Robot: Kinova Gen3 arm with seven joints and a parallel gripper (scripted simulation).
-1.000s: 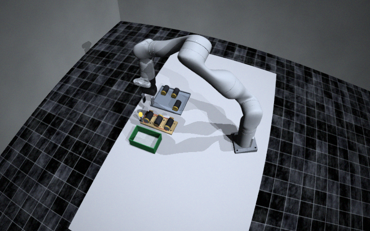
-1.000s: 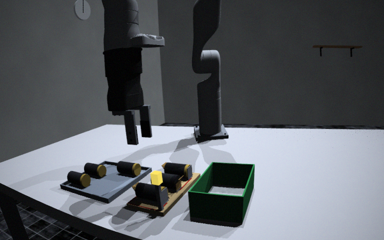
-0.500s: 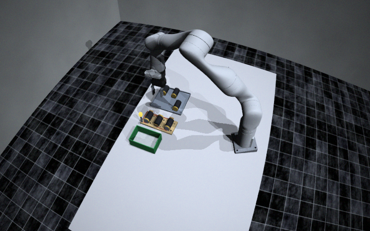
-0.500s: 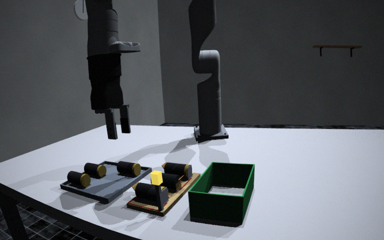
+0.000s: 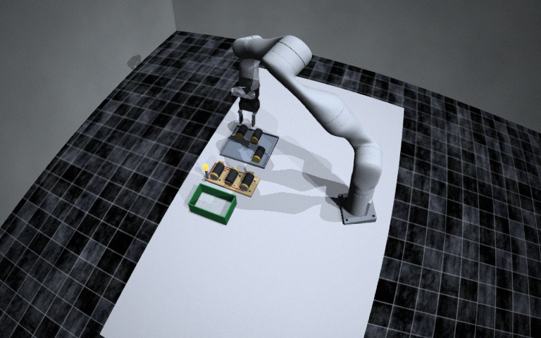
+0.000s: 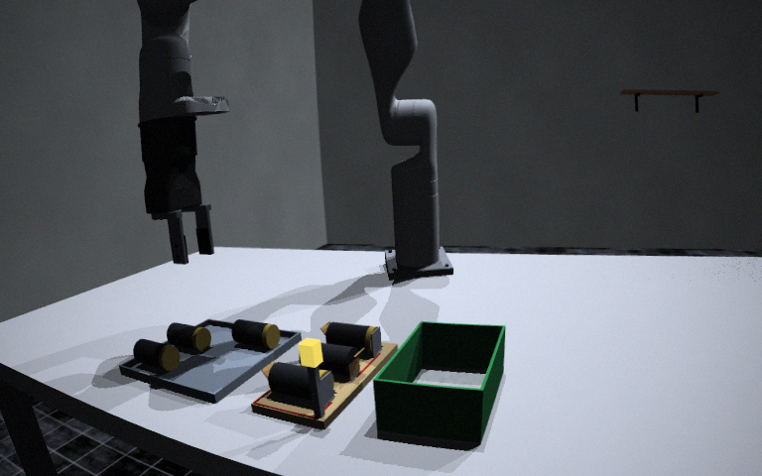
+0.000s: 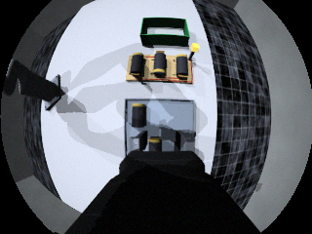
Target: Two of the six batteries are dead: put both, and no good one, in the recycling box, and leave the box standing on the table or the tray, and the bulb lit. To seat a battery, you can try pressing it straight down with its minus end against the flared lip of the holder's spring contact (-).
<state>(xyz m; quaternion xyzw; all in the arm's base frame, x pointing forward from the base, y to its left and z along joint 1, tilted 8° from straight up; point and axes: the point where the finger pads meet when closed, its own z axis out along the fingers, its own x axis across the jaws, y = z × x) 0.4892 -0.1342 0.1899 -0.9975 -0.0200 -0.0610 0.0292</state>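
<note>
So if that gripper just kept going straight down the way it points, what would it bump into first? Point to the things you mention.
Probably the gray tray (image 5: 249,153) (image 6: 210,393) (image 7: 171,109) or a battery on it, though the gripper's (image 5: 247,124) (image 6: 196,258) depth is hard to judge.

Displacement of the gripper (image 5: 247,124) (image 6: 193,258) (image 7: 160,137).
It had shifted rightward and upward in the top view, and leftward in the exterior view.
</note>
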